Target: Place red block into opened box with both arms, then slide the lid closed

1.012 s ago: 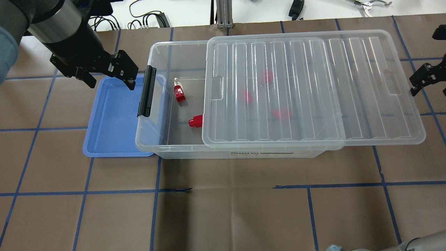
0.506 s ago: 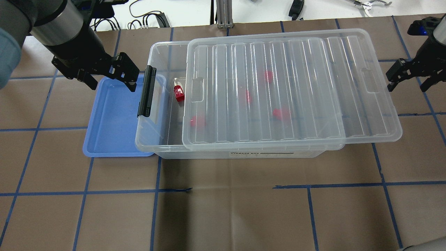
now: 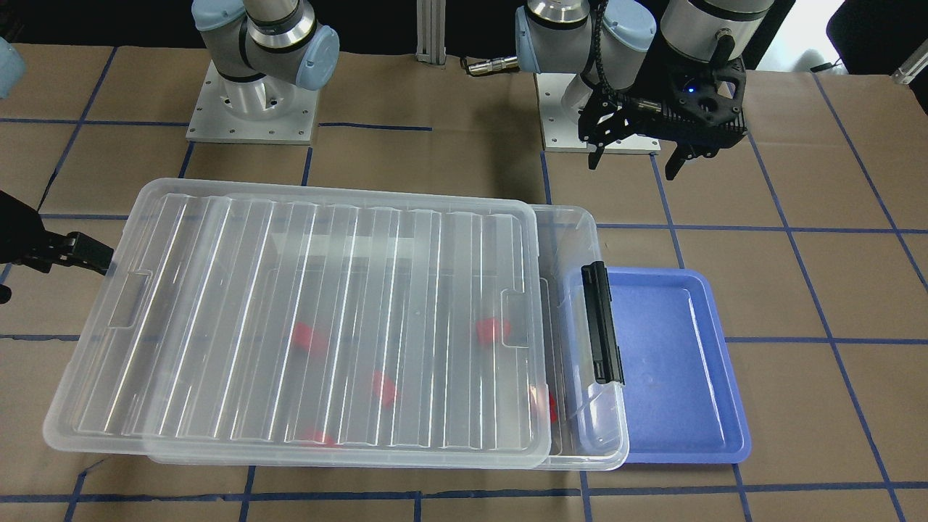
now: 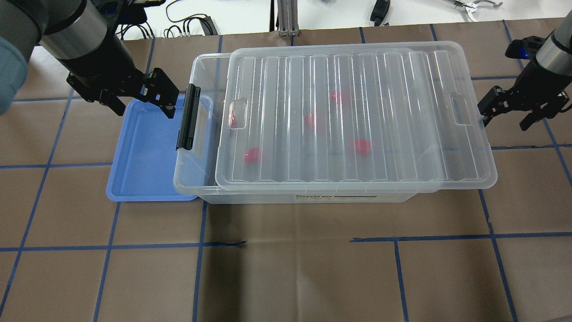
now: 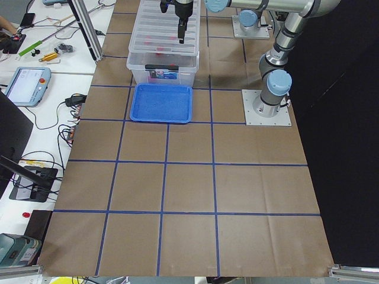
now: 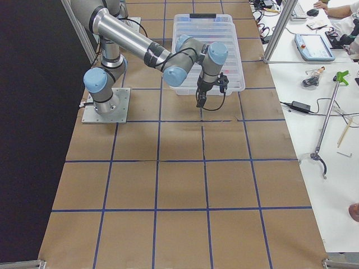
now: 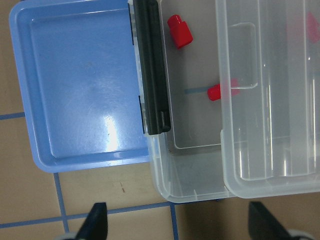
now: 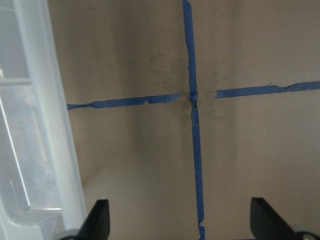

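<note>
The clear box (image 4: 196, 179) holds several red pieces. One red block (image 7: 179, 31) lies uncovered by the black latch bar (image 4: 187, 117). Another red block (image 7: 215, 92) pokes out from under the lid's edge, and others (image 4: 362, 146) show through the lid. The ribbed lid (image 4: 402, 112) covers most of the box and overhangs its right end. A strip at the latch end stays uncovered. My left gripper (image 4: 143, 102) hangs open over the tray's far edge, holding nothing. My right gripper (image 4: 505, 120) is open, one finger (image 4: 486, 112) against the lid's right end.
A blue tray (image 4: 143, 152) lies partly under the box's latch end and holds nothing. Brown paper with a blue tape grid (image 4: 393, 239) covers the table. Cables and tools (image 4: 187, 24) lie beyond the far edge. Both arm bases (image 3: 254, 109) stand on the near side of the box.
The lid has slid left over the box, covering the red pieces near the opening. My right gripper came left along with the lid's right end. The left gripper has barely moved.
</note>
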Controlling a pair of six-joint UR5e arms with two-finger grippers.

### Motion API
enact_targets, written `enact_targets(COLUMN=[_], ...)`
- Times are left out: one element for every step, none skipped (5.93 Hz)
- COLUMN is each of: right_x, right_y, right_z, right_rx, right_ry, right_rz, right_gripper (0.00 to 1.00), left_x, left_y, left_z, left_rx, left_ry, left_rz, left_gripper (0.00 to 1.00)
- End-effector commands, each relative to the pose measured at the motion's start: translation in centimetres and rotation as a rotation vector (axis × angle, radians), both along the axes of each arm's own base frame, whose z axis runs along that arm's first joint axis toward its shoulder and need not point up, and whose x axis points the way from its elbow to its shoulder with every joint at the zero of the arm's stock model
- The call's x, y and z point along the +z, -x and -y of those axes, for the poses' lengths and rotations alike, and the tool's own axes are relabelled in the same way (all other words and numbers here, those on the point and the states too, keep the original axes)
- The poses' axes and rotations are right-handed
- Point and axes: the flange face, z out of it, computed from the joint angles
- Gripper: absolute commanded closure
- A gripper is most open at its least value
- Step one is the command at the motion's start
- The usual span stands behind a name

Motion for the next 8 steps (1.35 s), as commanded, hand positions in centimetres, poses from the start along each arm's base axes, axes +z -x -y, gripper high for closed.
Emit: enact_targets(right_x=[0.2, 0.4, 0.5, 2.0, 6.9, 10.8, 13.7, 15.2], right_y=[-4.5, -5.8, -6.7, -6.3, -5.7, -6.3, -9.9, -16.3], right_z=[0.2, 0.3, 0.4, 1.0, 1.2, 0.1, -2.0, -3.1], right_rx=[0.013, 0.006, 0.024, 0.042, 0.048, 0.041, 0.026, -0.02], right_ry=[0.002, 0.003, 0.005, 0.028, 0.092, 0.149, 0.17, 0.192], right_rz=[-0.004, -0.01, -0.013, -0.042, -0.12, -0.146, -0.14, -0.134], right_gripper=[0.0, 0.0, 0.0, 0.0, 0.0, 0.0, 0.0, 0.0], left_x=[0.2, 0.2, 0.2, 0.2, 0.3, 0.4, 0.3, 0.3], left_y=[0.0, 0.0, 0.0, 0.0, 0.0, 0.0, 0.0, 0.0], left_z=[0.0, 0.0, 0.0, 0.0, 0.0, 0.0, 0.0, 0.0], left_rx=[0.0, 0.0, 0.0, 0.0, 0.003, 0.003, 0.001, 0.001], left_ry=[0.004, 0.004, 0.004, 0.004, 0.006, 0.007, 0.006, 0.004], left_rz=[-0.001, -0.001, -0.001, -0.001, -0.002, -0.002, -0.002, -0.002], left_gripper=[0.02, 0.02, 0.02, 0.02, 0.02, 0.02, 0.02, 0.02])
